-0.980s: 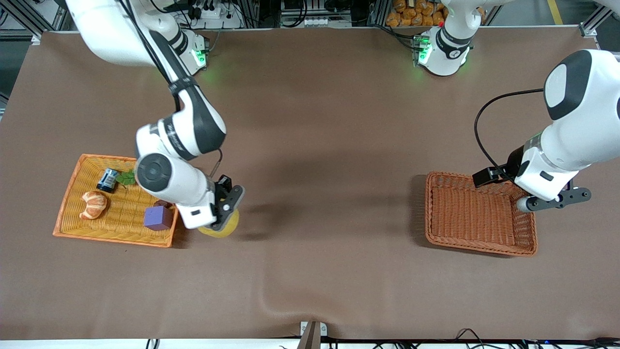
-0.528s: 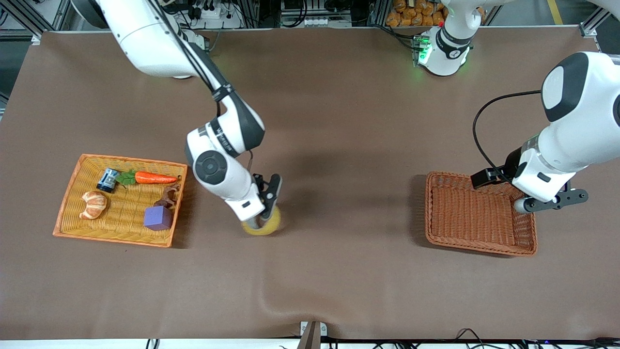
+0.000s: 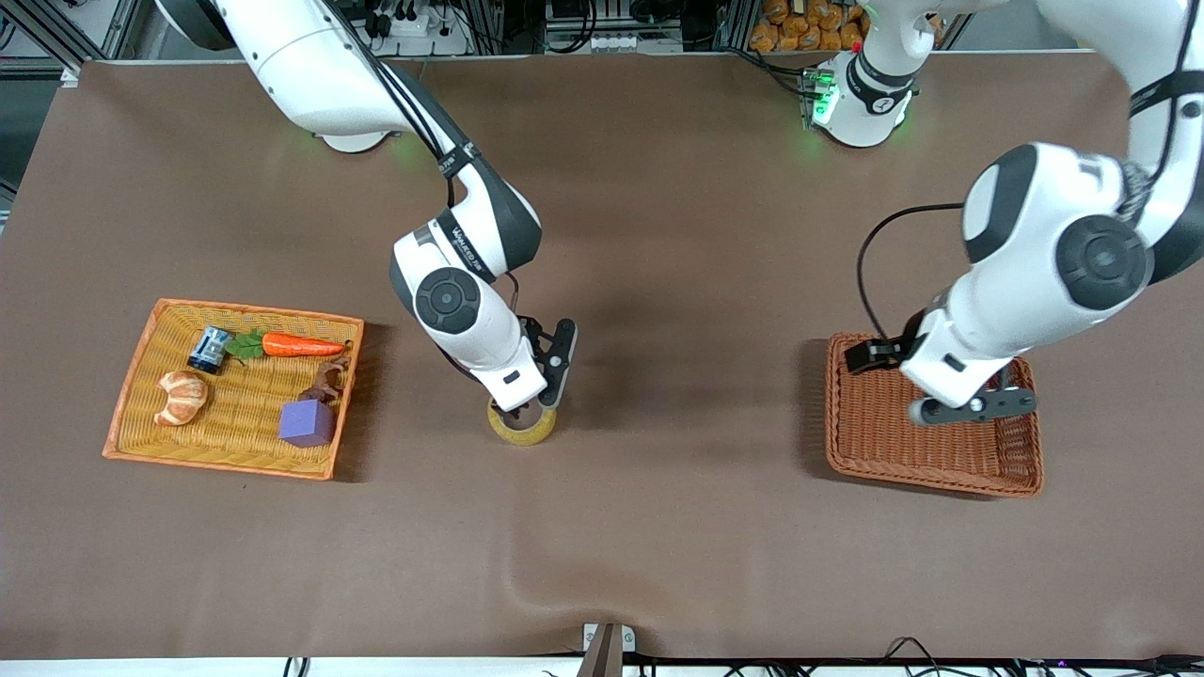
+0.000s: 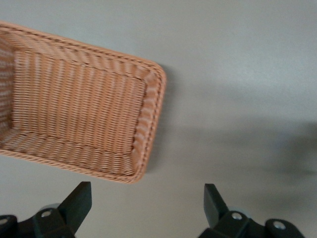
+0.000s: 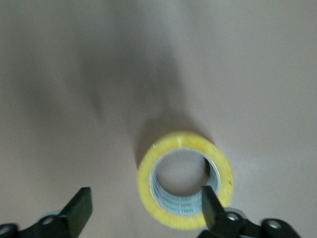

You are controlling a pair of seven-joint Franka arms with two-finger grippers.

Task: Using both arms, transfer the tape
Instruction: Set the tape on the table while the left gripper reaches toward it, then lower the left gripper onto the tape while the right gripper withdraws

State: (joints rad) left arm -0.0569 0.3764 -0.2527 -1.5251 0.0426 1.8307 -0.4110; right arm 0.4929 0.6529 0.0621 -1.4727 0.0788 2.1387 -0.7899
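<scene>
Tape (image 3: 522, 425) carried from beside the yellow tray (image 3: 141, 414) to mid-tabletop (image 3: 658, 235), now released.
Right hand (image 3: 548, 395) spread above it, partly covering it; left hand (image 3: 974, 407) spread over the brown basket (image 3: 847, 442).

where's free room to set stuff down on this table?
Bare brown cloth between the yellowish tape roll and the reddish-brown wicker basket; that basket is empty under the open left gripper. Crowded: orange wicker tray. Open right gripper is over the tape.
</scene>
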